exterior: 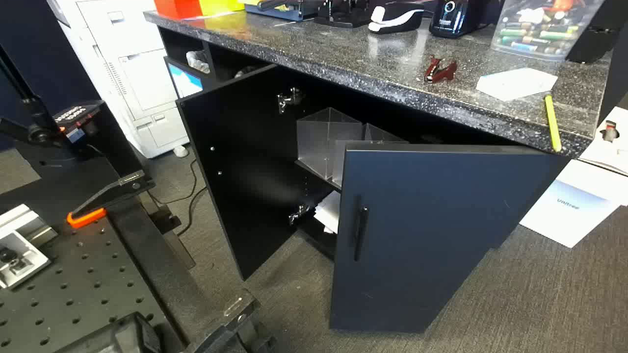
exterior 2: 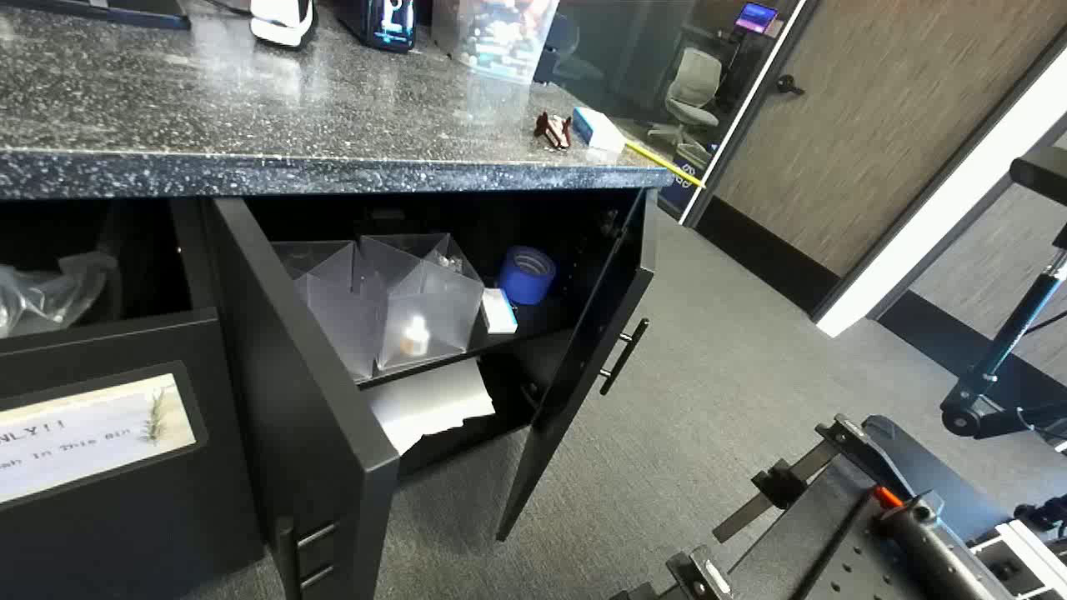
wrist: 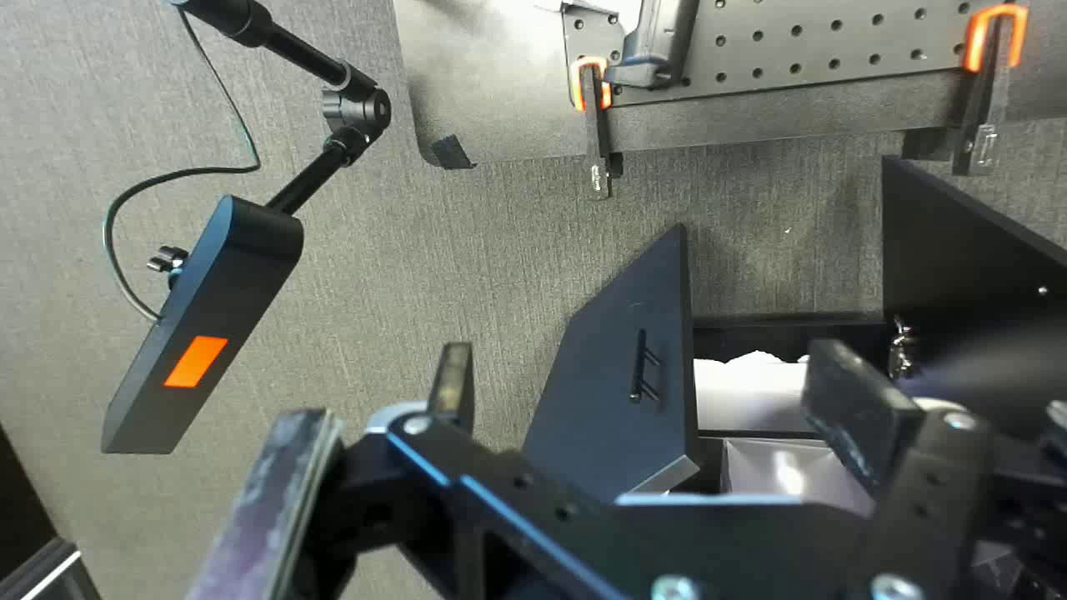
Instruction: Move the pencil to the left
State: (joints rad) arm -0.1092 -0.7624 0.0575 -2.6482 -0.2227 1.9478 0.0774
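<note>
The slim yellow pencil (exterior: 552,123) lies at the corner of the speckled countertop (exterior: 338,63), beside a small white and blue box (exterior: 517,83). In an exterior view the pencil (exterior 2: 664,162) runs out past the counter's corner, with one end over the edge. My gripper (wrist: 654,383) shows only in the wrist view. Its fingers are wide apart with nothing between them. Behind them I see a cabinet door and the floor. The pencil is out of the wrist view, and the gripper is out of both exterior views.
Two dark cabinet doors (exterior: 422,235) (exterior: 245,171) stand open below the counter. A dark red staple remover (exterior: 439,71) and a clear bin of batteries (exterior: 539,29) are on the counter. A black perforated table (wrist: 800,50) with orange-tipped clamps and a camera arm (wrist: 208,325) stand opposite.
</note>
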